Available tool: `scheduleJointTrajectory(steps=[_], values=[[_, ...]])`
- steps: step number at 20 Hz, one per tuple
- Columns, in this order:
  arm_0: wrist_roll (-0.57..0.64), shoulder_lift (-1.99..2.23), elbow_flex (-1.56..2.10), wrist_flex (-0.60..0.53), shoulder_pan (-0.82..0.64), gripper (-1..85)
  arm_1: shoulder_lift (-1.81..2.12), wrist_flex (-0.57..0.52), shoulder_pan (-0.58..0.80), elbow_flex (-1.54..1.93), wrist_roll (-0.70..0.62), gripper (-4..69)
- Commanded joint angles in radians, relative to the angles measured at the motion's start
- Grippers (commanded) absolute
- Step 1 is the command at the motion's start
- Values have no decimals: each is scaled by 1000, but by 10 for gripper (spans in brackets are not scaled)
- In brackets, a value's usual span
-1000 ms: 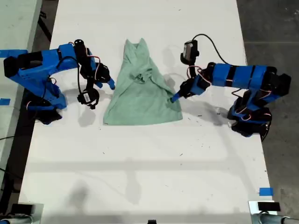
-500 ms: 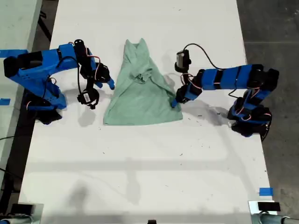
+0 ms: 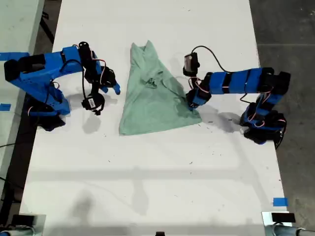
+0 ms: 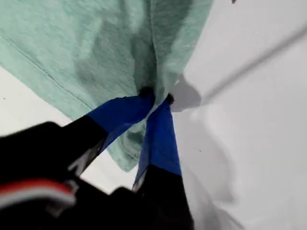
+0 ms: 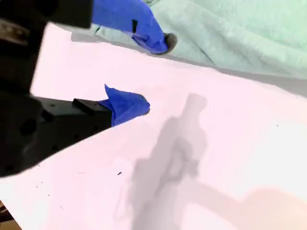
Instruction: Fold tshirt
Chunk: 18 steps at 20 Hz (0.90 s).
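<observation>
You're looking at a lab or workshop test bench: a long white table [image 3: 147, 187] on a bare grey concrete floor [image 3: 285, 24], 2 blue arms mounted on it, blue tape [image 3: 280, 201] marking spots, a second table [image 3: 15, 29] beside it.

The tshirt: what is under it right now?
The tshirt lies on the white table, its edge pinched in my first gripper. Whatever lies beneath the cloth is covered and cannot be seen.
</observation>
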Motion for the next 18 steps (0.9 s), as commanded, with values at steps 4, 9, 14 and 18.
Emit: scheduleJointTrajectory(steps=[4, 9, 14, 18], values=[[-2, 6, -48, 3, 25, 135, 43, 281, -92, -210, 20, -21], [-3, 3, -52, 0, 34, 134, 44, 391, -144, -433, 103, -21], [-6, 2, -63, 5, 34, 131, -121, 232, -258, -644, 314, -21], [-6, -2, -63, 6, 38, 131, -247, 80, -291, -624, 410, -21]])
